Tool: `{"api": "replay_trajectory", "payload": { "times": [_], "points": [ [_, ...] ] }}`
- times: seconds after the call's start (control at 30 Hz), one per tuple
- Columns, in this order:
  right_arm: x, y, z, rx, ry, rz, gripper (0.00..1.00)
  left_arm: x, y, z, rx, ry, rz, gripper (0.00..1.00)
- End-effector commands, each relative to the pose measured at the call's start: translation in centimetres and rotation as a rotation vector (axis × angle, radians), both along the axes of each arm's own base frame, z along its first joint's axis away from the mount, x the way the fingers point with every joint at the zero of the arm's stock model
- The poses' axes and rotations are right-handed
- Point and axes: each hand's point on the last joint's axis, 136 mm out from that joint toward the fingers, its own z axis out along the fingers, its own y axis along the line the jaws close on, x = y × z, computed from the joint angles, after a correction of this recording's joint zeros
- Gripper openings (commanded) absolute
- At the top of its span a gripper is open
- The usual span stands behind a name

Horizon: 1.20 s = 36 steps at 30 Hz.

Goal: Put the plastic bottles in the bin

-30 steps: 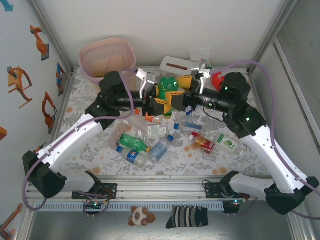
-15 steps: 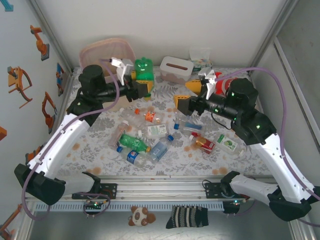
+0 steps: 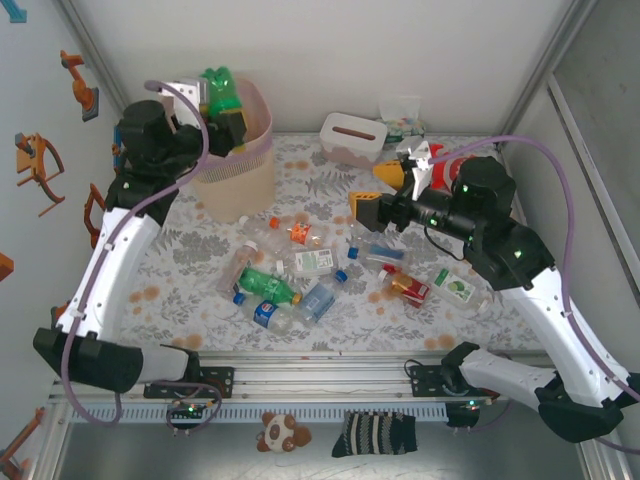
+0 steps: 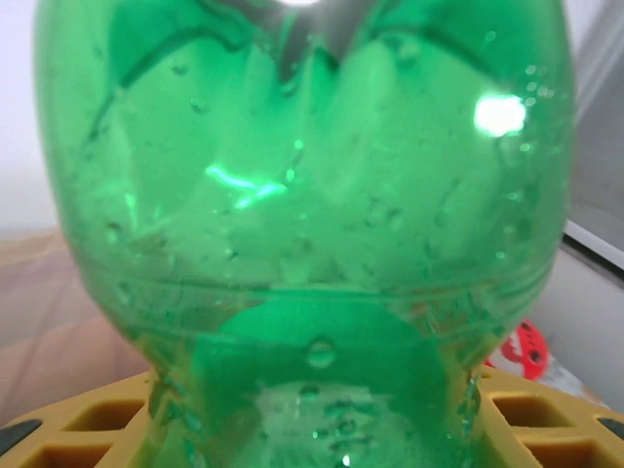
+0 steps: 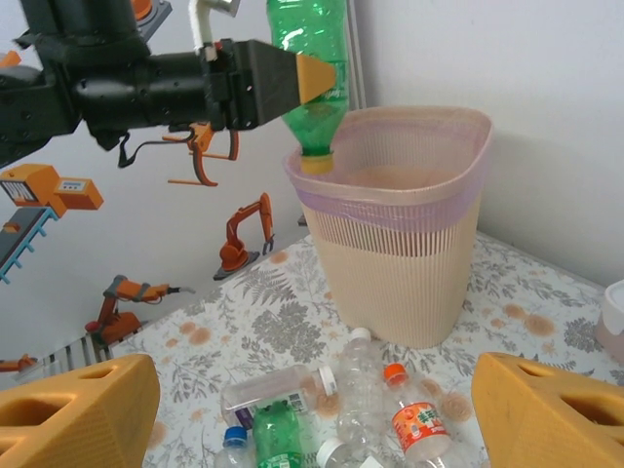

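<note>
The green bottle (image 5: 307,49) is hanging cap-down over the bin (image 5: 400,253) (cap level with its pink-lined rim), and my left end effector (image 3: 222,112) is clamping it by the body. My right end effector (image 3: 377,190) is hovering, fingers apart, above the desk (image 3: 200,290), where the other plastic bottles (image 3: 300,270) are lying scattered near the bin.

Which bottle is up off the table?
The green bottle, held cap-down in the left pincer over the bin; the other bottles lie on the table.
</note>
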Motion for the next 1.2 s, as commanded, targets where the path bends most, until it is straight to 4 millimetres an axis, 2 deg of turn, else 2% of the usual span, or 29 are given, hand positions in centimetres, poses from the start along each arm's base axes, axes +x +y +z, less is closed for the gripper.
{"api": "replay_trajectory", "payload": {
  "times": [0.0,0.23,0.37,0.5,0.67,0.8,1.03,1.17],
  "points": [
    [-0.6,-0.5,1.6,0.014,-0.041,-0.005,0.82,2.7,1.5,-0.3,-0.018,0.05,0.077,0.5],
    [-1.0,-1.1,1.6,0.015,-0.04,-0.021,0.82,8.0,2.2,-3.0,-0.06,0.159,0.123,0.5],
    [-1.2,-1.3,1.6,0.016,-0.041,-0.027,0.82,10.9,2.3,-6.0,-0.11,0.246,0.138,0.5],
    [-1.3,-1.5,1.5,0.011,-0.037,-0.031,0.82,12.9,1.7,-9.4,-0.14,0.338,0.108,0.52],
    [-1.3,-1.7,1.4,0.006,-0.038,-0.038,0.82,14.3,1.1,-13.7,-0.161,0.463,0.089,0.53],
    [-1.3,-1.7,1.2,0.003,-0.04,-0.041,0.83,15.0,0.8,-16.3,-0.159,0.537,0.085,0.55],
    [-1.2,-1.8,0.9,-0.004,-0.037,-0.045,0.82,15.6,0.4,-20.9,-0.139,0.686,0.083,0.58],
    [-1.2,-1.7,0.9,-0.007,-0.038,-0.045,0.82,15.6,0.2,-23.2,-0.131,0.766,0.073,0.64]
  ]
}}
